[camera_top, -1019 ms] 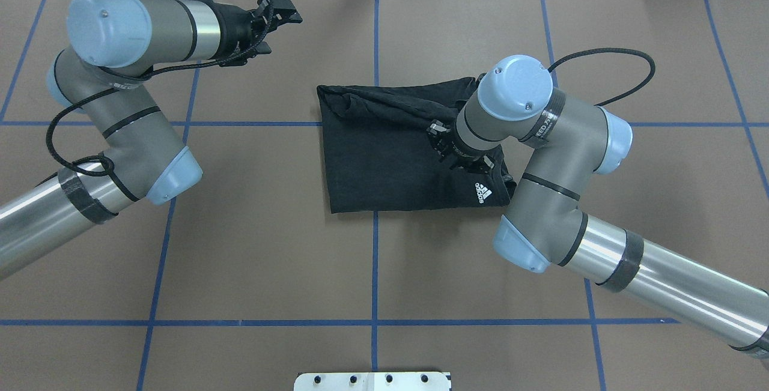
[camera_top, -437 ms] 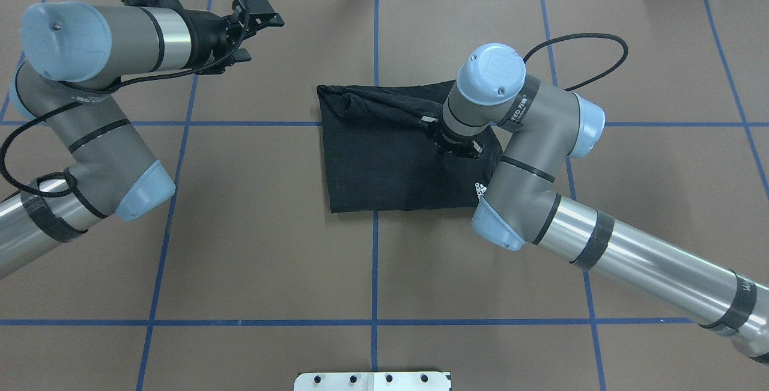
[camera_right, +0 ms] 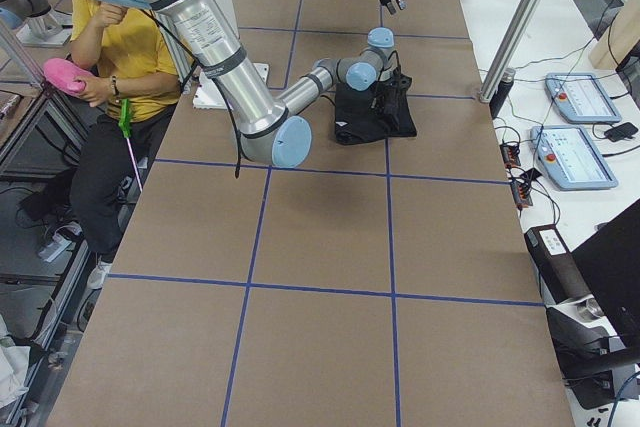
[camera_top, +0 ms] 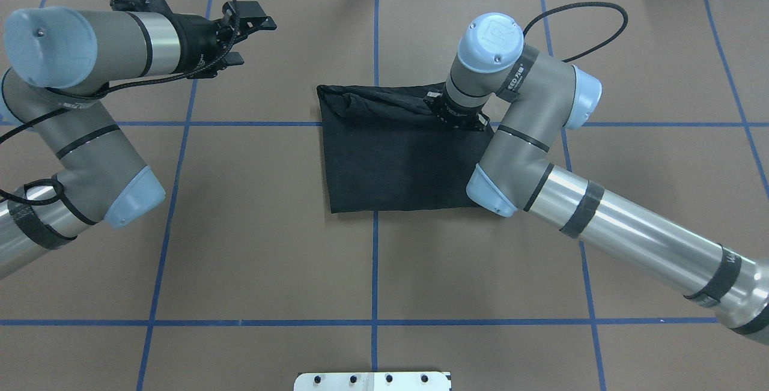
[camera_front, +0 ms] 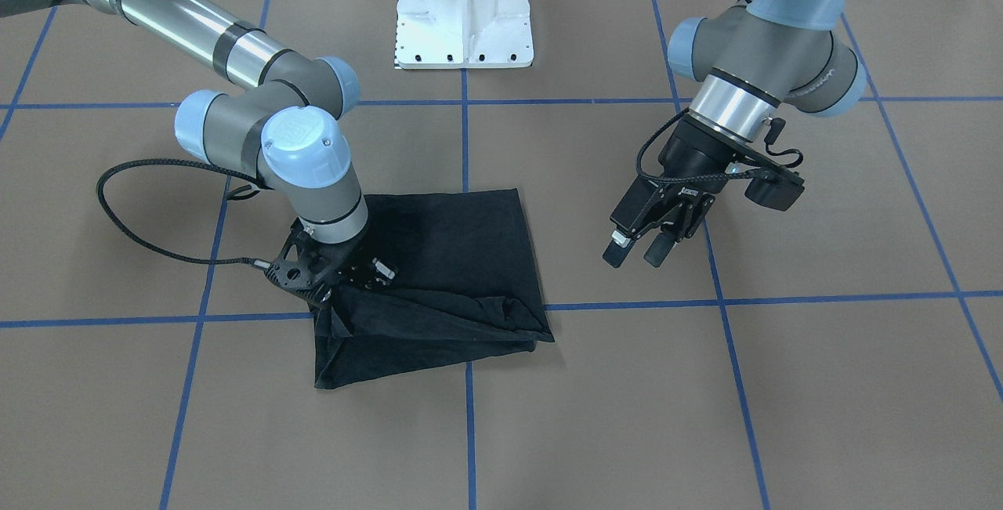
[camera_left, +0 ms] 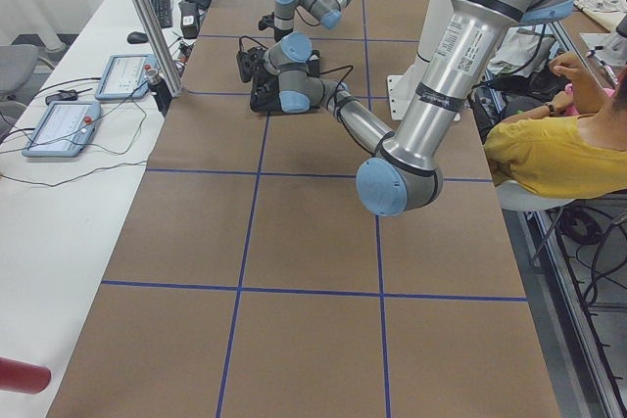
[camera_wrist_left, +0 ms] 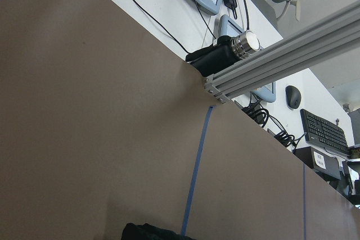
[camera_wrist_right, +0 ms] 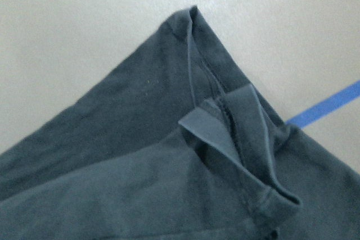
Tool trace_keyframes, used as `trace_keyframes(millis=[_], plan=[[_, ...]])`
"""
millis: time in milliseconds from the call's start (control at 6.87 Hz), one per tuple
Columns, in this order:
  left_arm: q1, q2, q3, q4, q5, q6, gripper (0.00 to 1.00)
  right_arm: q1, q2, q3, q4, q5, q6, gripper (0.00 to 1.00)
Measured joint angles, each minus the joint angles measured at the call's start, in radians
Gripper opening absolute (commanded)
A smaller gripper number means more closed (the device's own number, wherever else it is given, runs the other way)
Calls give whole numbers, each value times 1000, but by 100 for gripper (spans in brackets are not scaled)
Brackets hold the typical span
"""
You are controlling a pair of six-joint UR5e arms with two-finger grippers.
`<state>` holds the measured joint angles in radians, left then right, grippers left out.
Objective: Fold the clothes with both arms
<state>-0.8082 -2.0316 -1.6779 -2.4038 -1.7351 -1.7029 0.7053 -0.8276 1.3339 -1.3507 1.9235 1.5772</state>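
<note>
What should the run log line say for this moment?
phase: mid-fold | right gripper: shut on lifted T-shirt edge | left gripper: open, held over table, off T-shirt

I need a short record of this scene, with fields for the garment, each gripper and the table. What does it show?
garment: black T-shirt, partly folded, lying near the table's centre, with a raised ridge of fabric along the edge far from the robot
right gripper: low on the shirt's far right corner; fingers hidden, but fabric rises to it, so it appears shut on the T-shirt
left gripper: open, in the air, apart from the shirt, holding nothing
table: brown surface with blue tape lines
</note>
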Motion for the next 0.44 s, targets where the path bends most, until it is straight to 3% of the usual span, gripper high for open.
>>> trace_keyframes(millis=[437], plan=[[0, 26, -14, -1, 1, -2, 99, 90, 99, -205, 81, 29, -53, 0]])
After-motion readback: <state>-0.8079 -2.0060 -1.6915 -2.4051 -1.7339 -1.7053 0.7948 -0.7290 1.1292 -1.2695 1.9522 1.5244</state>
